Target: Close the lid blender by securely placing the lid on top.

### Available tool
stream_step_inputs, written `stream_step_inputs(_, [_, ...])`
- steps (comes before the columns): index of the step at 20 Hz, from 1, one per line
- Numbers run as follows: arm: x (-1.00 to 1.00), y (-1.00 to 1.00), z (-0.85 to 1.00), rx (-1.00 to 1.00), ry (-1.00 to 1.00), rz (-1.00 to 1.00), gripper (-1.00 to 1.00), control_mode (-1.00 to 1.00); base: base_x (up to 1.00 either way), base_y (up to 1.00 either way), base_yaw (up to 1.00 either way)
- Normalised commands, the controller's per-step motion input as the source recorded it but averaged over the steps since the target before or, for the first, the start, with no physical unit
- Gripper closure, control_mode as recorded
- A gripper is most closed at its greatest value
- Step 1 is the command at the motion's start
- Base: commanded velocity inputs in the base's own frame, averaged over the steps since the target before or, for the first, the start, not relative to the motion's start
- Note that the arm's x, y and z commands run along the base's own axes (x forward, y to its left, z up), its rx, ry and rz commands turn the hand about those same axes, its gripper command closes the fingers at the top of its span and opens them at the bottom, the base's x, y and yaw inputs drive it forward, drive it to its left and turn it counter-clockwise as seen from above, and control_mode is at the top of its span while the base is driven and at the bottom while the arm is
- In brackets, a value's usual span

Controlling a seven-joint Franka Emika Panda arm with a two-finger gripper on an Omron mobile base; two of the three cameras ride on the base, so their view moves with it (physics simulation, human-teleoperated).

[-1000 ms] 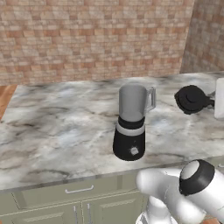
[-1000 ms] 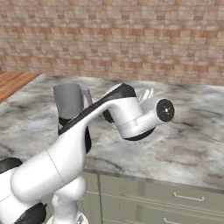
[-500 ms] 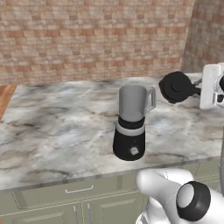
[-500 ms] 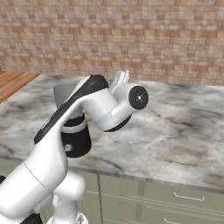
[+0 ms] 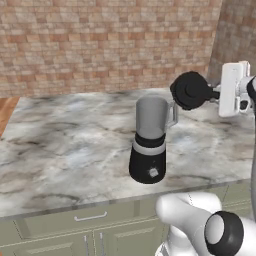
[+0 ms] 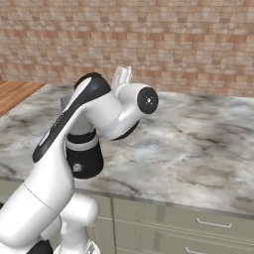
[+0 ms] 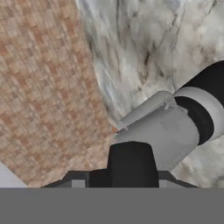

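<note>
Standing mid-frame on the marble counter (image 5: 60, 150), the blender (image 5: 149, 140) is upright with its jar mouth uncovered. My gripper (image 5: 216, 93), right of centre, is clamped on the lid (image 5: 191, 90), held on edge just right of and slightly above the rim. Lid must tilt flat and shift left. Wrist horizontal, fingers pointing left.

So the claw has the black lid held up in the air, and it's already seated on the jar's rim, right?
Not seated. In the left base view the lid sits in the claw, up in the air and off to the handle side of the blender, apart from the jar's rim, which stands open. The rest is right: the claw holds the black lid aloft.
</note>
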Motion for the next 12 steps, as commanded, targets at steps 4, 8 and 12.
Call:
stream_step_inputs(4, [0.22, 0.37, 0.36, 0.00, 0.00, 0.14, 1.00, -1.00, 0.00, 0.00, 0.00])
stream_step_inputs(8, [0.42, 0.33, 0.46, 0.00, 0.05, 0.13, 1.00, -1.00, 0.00, 0.00, 0.00])
stream_step_inputs(12, [0.46, 0.22, 0.11, -0.01, 0.21, 0.03, 1.00, -1.00, 0.00, 0.00, 0.00])
